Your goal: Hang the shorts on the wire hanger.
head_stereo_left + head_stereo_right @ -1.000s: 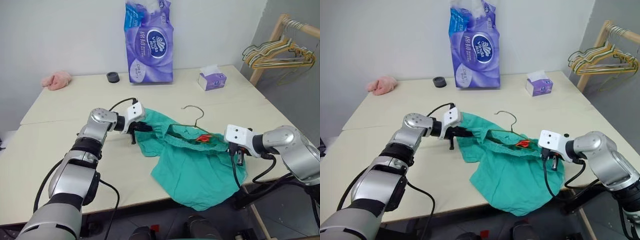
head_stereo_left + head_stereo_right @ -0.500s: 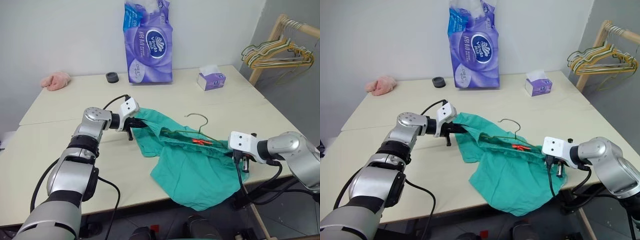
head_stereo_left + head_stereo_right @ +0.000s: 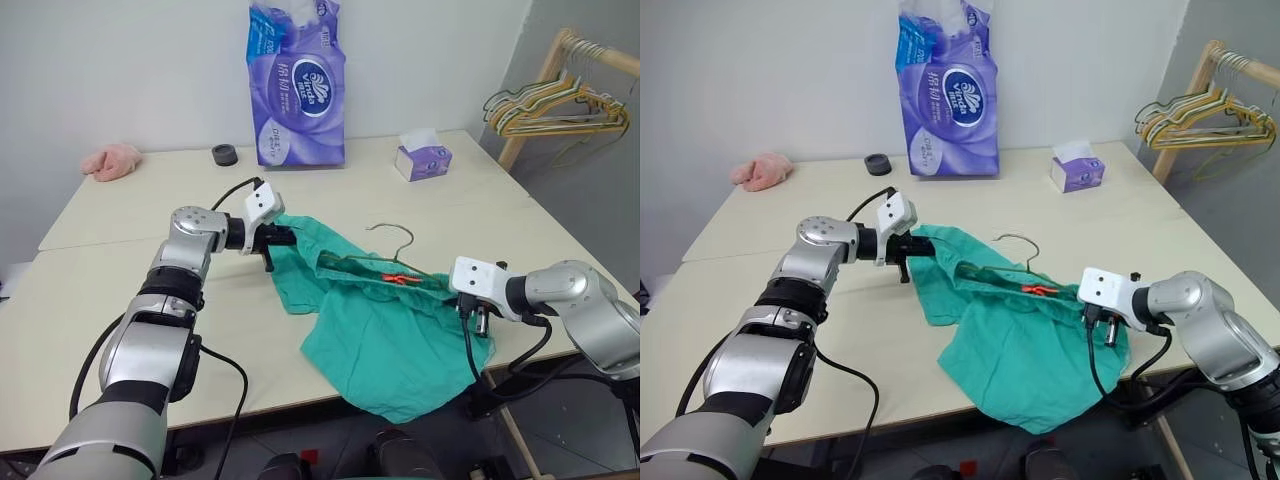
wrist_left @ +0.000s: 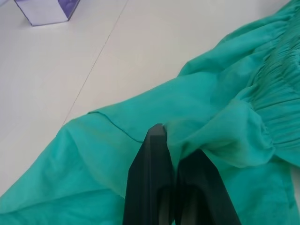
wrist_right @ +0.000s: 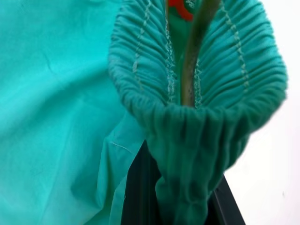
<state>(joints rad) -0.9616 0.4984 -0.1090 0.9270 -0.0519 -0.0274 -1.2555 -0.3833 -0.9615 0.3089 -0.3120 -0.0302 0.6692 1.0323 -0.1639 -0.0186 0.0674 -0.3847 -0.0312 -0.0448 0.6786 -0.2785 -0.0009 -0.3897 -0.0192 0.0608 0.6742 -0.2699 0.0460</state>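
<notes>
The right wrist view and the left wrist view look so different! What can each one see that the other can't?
The right wrist view sees the wire hanger running inside the gathered waistband, with its red mark at the end, pinched by the right gripper. The left wrist view sees the bare table, a corner of the purple tissue box, and the left gripper shut on a cloth fold. Both see the teal shorts.

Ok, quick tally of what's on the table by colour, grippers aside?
Teal: 1, the shorts
Olive-bronze: 1, the wire hanger
Purple: 2, the tissue pack and the tissue box
Pink: 1, the fluffy cloth
Black: 1, the small ring
Total: 6
</notes>
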